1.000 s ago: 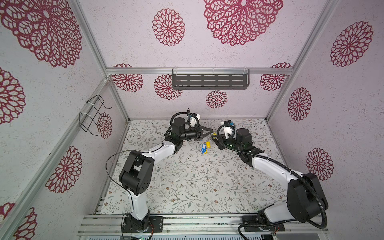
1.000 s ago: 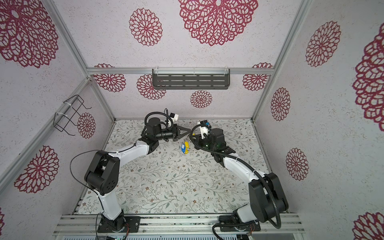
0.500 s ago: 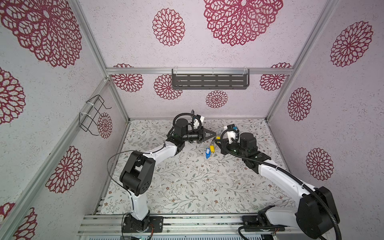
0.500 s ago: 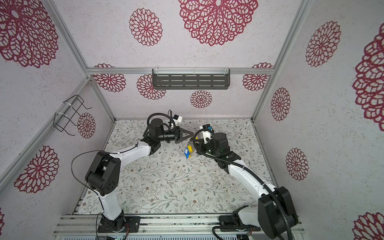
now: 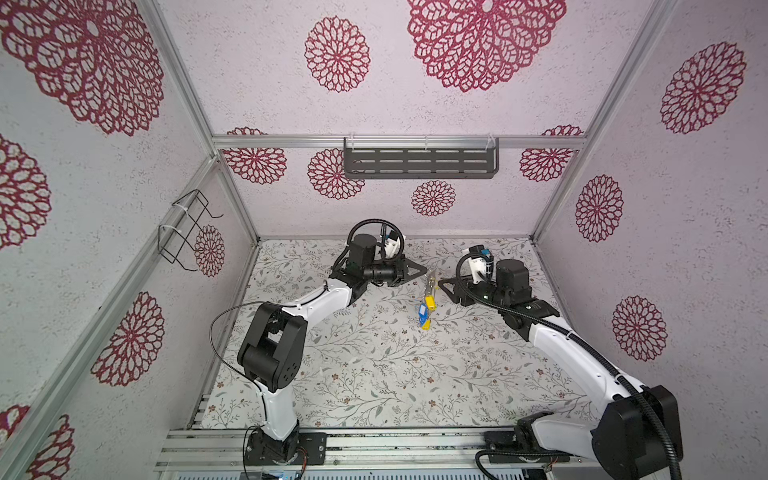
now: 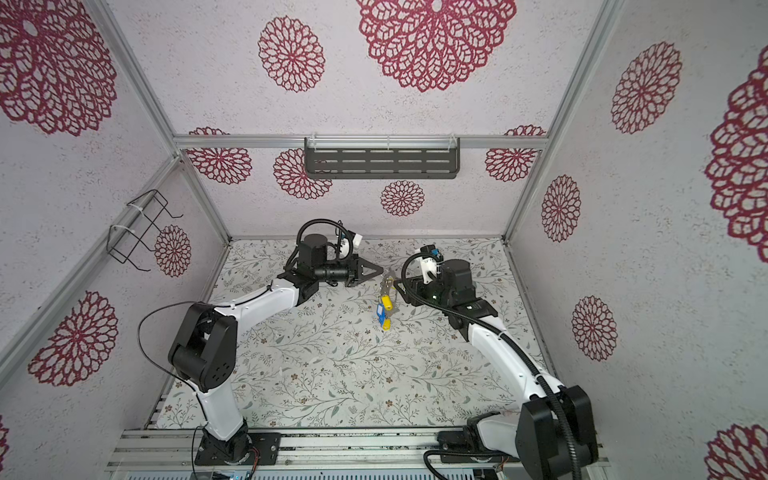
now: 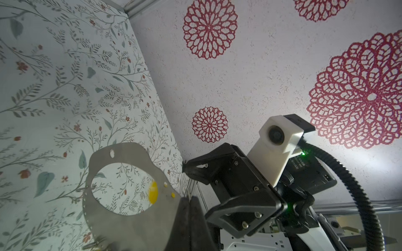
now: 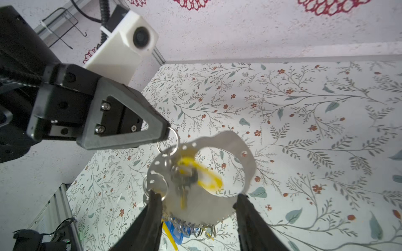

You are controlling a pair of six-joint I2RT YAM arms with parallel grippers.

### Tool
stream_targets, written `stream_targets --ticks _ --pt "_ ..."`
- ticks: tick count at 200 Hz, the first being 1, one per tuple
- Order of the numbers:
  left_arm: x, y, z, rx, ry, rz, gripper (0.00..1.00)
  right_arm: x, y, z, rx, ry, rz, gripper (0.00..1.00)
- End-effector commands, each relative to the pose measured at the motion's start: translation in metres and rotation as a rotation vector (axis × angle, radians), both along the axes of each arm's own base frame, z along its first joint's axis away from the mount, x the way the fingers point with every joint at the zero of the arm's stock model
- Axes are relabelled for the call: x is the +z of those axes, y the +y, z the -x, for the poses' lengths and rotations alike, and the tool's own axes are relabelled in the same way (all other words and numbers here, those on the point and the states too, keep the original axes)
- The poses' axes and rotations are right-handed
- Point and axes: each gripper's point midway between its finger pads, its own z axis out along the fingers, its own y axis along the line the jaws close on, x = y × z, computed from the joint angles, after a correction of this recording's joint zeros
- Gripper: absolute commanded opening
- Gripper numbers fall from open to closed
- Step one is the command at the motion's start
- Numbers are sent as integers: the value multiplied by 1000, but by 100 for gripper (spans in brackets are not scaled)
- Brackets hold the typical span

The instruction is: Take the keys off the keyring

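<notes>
Your left hand, pinched shut on one small metal loop, seems alone to carry the keyring dangling past its tip while your right hand gapes open around it, so the weight of the keys below may yank it loose.

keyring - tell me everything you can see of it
The keyring is a flat grey, metal-looking ring with a wide band, a wavy outer edge, a big round hole and small punched holes along the band. It is held roughly upright above the table, edge-on in both top views. The left gripper is shut on a small wire loop threaded through it. The open right gripper flanks its lower part, contact unclear. Small wire loops thread its holes, and yellow and blue keys hang below it.
</notes>
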Motion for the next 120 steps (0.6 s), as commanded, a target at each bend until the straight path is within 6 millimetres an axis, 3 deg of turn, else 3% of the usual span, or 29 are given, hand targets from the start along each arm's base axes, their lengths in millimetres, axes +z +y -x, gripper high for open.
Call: stream_targets --ticks 1,49,78,120 --pt "35 2 -2 8 -76 44 0 9 -3 0 -25 -72 2 58" --pt "40 0 -3 0 -78 56 0 11 -4 -7 -86 -181 42 57" --pt "43 0 -3 -4 -80 62 0 9 -11 -19 -136 -190 48 49" --pt "43 0 0 -13 -82 62 0 54 -22 -17 -152 -226 -127 34"
